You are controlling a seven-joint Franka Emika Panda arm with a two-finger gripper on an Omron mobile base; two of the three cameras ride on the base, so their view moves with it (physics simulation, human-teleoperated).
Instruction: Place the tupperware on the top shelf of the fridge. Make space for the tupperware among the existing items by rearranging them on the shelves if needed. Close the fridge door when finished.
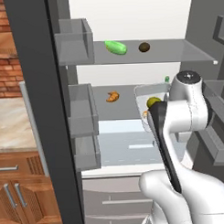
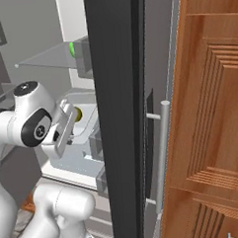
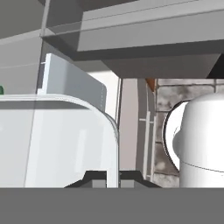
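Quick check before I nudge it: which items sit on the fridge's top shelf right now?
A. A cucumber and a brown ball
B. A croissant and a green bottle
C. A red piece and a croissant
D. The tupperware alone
A: the left base view shows the green cucumber and the brown ball side by side on the top shelf; the croissant lies one shelf lower.

One cucumber [image 1: 115,47], one brown ball [image 1: 144,47], one croissant [image 1: 112,96], one green bottle [image 1: 167,78], one tupperware [image 1: 147,93], three door bins [image 1: 75,42] on the left.
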